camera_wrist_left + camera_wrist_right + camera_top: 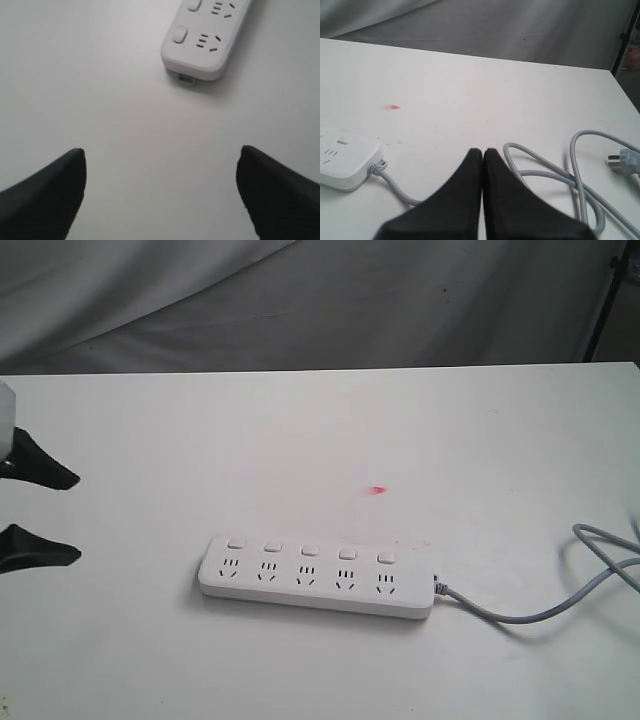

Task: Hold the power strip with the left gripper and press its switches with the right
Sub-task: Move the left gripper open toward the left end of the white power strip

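The white power strip [315,576] lies flat on the white table, its row of square switches [309,551] along its far side above the sockets. Its grey cable [545,612] runs off to the right. My left gripper [72,515] comes in at the left edge, open wide, well to the left of the strip with nothing between its fingers. The left wrist view has the strip's rounded end [201,42] ahead of the open left gripper [162,155]. My right gripper [483,150] is shut and empty above the looped cable [555,172]; the exterior view does not include it.
The cable's grey plug [623,161] rests near the table's right edge. A small red mark [377,490] sits on the tabletop behind the strip. Grey cloth [300,300] hangs behind the table's far edge.
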You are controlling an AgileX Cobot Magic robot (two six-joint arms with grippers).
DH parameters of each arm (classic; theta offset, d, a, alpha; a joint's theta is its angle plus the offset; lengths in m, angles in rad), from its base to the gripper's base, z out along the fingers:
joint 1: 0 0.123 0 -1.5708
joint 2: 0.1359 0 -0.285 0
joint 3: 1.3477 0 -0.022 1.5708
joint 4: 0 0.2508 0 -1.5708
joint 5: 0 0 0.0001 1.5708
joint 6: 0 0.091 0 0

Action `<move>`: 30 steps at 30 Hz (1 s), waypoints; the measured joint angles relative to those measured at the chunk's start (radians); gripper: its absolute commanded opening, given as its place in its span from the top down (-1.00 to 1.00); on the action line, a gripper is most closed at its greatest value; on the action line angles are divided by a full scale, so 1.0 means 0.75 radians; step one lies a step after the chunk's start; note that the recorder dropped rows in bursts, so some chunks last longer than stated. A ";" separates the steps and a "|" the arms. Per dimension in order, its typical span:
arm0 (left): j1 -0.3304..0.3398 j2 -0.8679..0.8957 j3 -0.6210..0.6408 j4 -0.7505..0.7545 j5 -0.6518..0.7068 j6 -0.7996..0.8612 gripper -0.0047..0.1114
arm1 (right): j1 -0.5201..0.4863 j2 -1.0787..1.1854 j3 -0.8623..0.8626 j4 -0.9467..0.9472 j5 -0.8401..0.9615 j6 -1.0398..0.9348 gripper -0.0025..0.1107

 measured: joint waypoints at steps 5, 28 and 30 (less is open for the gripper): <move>-0.097 0.164 -0.022 0.022 -0.107 0.001 -0.42 | 0.000 0.000 0.000 0.000 0.000 0.000 0.96; -0.401 0.270 -0.042 -0.066 -0.383 0.001 -0.79 | 0.000 0.000 0.000 0.000 0.000 0.000 0.96; -0.439 0.270 -0.042 -0.060 -0.440 0.001 -0.79 | 0.000 0.000 0.000 0.000 0.000 0.000 0.96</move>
